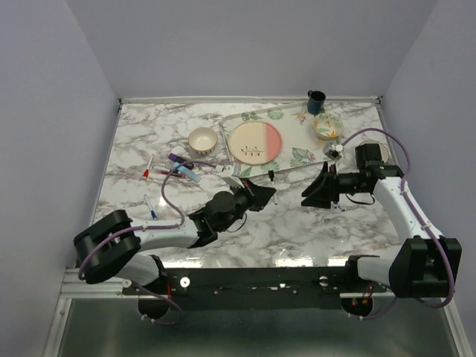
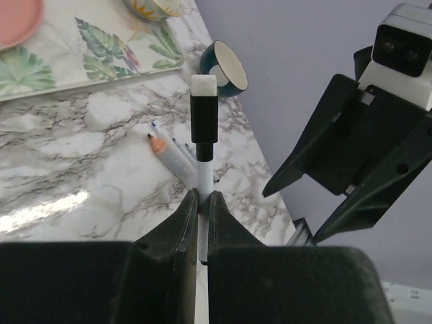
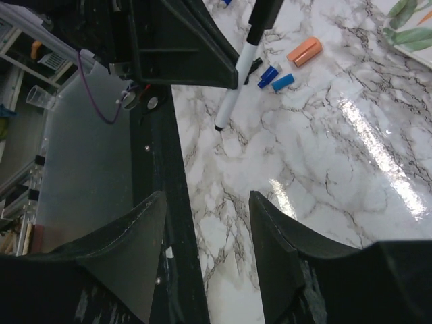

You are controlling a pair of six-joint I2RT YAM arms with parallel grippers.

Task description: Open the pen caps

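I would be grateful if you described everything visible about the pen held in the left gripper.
The pen is slim, with a white barrel and a black cap that ends in a white plug; it all looks plastic. The cap is on. The left gripper clamps the barrel, apparently above the marble table, with the cap pointing toward the back of the table. The open right gripper faces it without touching.

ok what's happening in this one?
The left arm has its jaws shut on the white barrel of a pen, whose black cap is still on and sticks out toward the back of the table. The right arm's jaws are open and close by, not yet on the cap. Loose orange and blue caps lie on the table.
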